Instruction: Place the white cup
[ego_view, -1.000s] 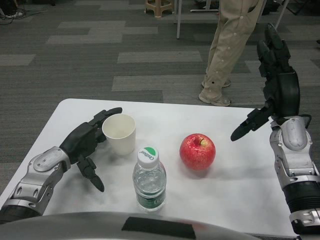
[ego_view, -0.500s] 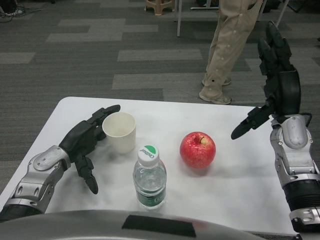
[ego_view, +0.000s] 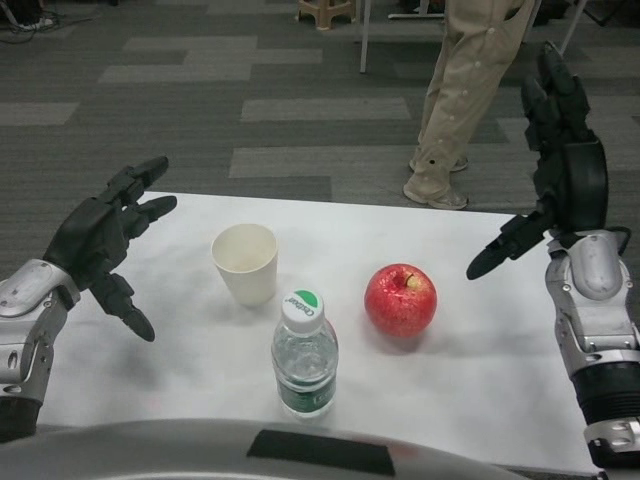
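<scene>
The white cup (ego_view: 246, 262) stands upright on the white table (ego_view: 480, 370), left of centre, with nothing touching it. My left hand (ego_view: 100, 240) hovers open at the table's left edge, fingers spread, well apart from the cup. My right hand (ego_view: 555, 165) is raised over the right side of the table, open, fingers pointing up and the thumb jutting left.
A clear water bottle (ego_view: 304, 357) with a green-and-white cap stands just in front of the cup. A red apple (ego_view: 400, 300) sits to the right of it. A person in beige trousers (ego_view: 460, 100) stands on the carpet beyond the table's far edge.
My left hand has let go of the cup's side and drawn back to the left and upward. The cup stays standing where it was. The right hand has not moved.
</scene>
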